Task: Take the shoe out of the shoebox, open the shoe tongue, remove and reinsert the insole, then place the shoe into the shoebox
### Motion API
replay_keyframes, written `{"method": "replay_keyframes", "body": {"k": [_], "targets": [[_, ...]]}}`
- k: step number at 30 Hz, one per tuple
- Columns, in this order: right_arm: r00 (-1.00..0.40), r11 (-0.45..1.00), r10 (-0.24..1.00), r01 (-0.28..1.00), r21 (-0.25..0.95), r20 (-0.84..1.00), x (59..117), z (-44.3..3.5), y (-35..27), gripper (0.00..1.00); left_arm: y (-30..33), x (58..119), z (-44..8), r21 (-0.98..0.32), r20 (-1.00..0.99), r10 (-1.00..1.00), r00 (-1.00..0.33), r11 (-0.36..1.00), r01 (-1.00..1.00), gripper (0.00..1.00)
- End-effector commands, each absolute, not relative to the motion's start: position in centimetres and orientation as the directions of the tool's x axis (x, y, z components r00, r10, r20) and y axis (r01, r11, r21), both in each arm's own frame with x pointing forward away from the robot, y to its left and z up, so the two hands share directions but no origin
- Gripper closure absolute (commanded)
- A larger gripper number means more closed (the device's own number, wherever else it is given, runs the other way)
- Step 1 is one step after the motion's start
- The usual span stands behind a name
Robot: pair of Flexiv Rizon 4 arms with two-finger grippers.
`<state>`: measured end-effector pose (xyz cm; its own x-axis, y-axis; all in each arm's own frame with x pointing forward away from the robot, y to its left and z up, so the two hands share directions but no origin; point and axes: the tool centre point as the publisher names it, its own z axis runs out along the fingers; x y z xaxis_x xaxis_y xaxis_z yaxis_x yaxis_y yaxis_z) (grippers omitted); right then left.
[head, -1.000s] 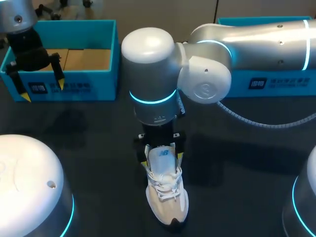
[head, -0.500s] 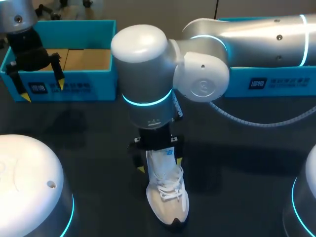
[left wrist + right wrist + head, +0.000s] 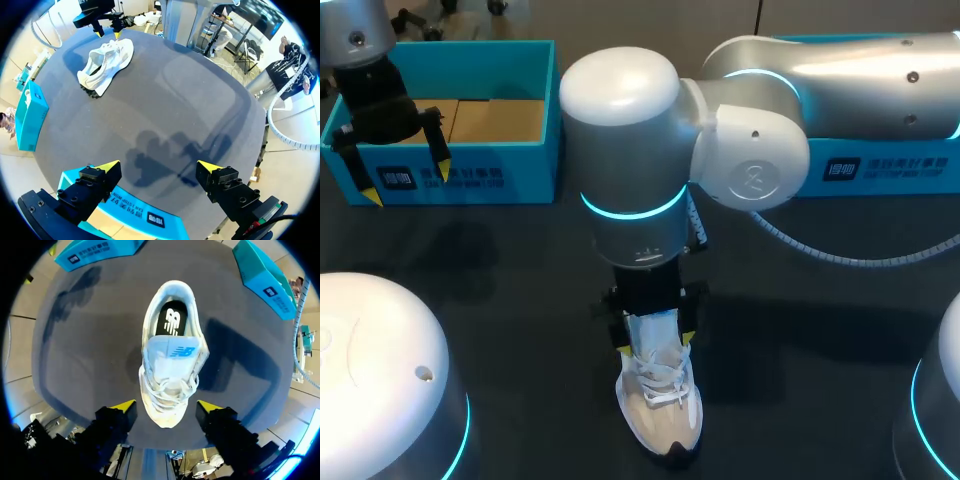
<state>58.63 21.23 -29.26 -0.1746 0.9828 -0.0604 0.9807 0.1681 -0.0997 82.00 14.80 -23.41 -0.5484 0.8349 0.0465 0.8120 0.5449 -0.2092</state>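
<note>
A white sneaker (image 3: 660,410) stands upright on the dark table (image 3: 490,300), well apart from the open teal shoebox (image 3: 505,65), with its toe pointing away from the box. It has white laces and a dark strip of sole showing at the toe. Its tongue carries a small blue mark. A black insole (image 3: 171,320) with a white mark lies inside the heel opening. The right gripper (image 3: 656,342) hangs over the shoe's shoebox-facing end, fingers spread wide on either side of the tongue, holding nothing. The left gripper (image 3: 406,183) hangs at the shoebox's front wall, also spread wide and empty.
</note>
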Motion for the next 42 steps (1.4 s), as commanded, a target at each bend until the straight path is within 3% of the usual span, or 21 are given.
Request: {"method": "replay_keyframes", "body": {"k": [1,19,33,42], "targets": [[-0.184,0.178,0.981,0.979,-0.101,-0.055,58.8,-29.1,20.7,0.55,14.8,81.9,-23.4,-0.206,0.046,0.835,-0.548,0.545,0.813,0.0],[-0.236,0.229,0.968,0.971,-0.074,-0.091,62.3,-31.8,20.8,0.58,14.8,81.9,-23.4,-0.206,0.046,0.835,-0.548,0.545,0.813,0.0],[-0.248,0.244,0.966,0.968,-0.061,-0.073,64.6,-33.8,20.4,0.71,14.8,81.9,-23.4,-0.206,0.046,0.835,-0.548,0.545,0.813,0.0],[-0.243,0.237,0.96,0.97,-0.063,-0.137,62.6,-30.0,19.4,0.72,14.8,81.9,-23.4,-0.206,0.046,0.835,-0.548,0.545,0.813,0.0]]}}
